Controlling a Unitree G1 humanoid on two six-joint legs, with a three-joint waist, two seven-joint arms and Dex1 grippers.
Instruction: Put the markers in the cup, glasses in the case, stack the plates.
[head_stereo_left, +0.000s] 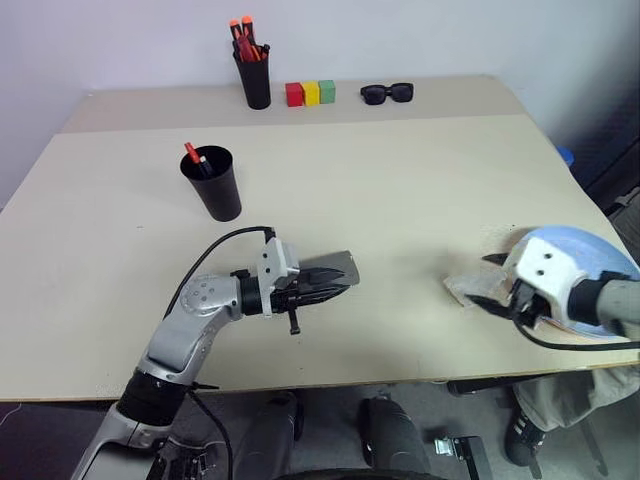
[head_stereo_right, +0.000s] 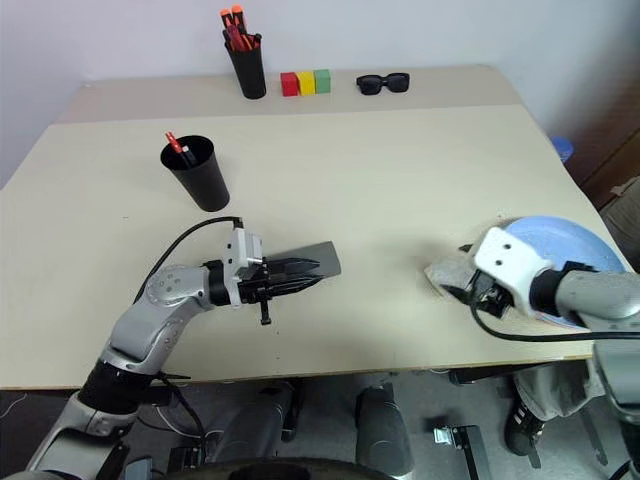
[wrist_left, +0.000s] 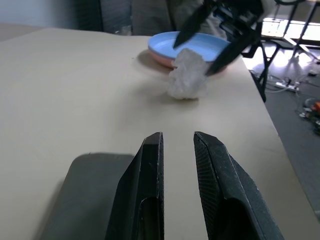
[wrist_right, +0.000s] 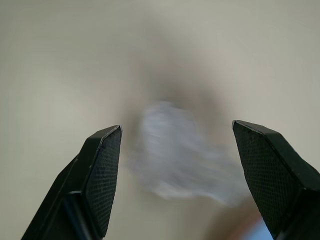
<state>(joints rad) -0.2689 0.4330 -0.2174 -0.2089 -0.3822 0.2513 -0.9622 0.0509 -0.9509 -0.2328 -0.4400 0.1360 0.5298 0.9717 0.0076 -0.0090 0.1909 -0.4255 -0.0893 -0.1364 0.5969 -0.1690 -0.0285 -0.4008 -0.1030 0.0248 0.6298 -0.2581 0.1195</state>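
Note:
The black cup (head_stereo_left: 214, 185) stands left of centre with two markers (head_stereo_left: 192, 154) upright in it. My left gripper (head_stereo_left: 347, 283) points level over the closed grey case (head_stereo_left: 343, 266); its fingers (wrist_left: 150, 165) stand a narrow gap apart with nothing between them. The glasses are at the back. At the right edge the light blue plate (head_stereo_left: 592, 250) lies on the salmon pink plate (wrist_left: 156, 59). My right gripper (wrist_right: 177, 127) hangs wide open over a crumpled white wad (head_stereo_left: 463, 288) beside the plates, holding nothing.
At the back stand a black pen holder (head_stereo_left: 256, 80) with orange-red-capped markers, red, yellow and green blocks (head_stereo_left: 310, 93) and black sunglasses (head_stereo_left: 387, 93). The table's front edge (head_stereo_left: 330, 385) runs just below both grippers.

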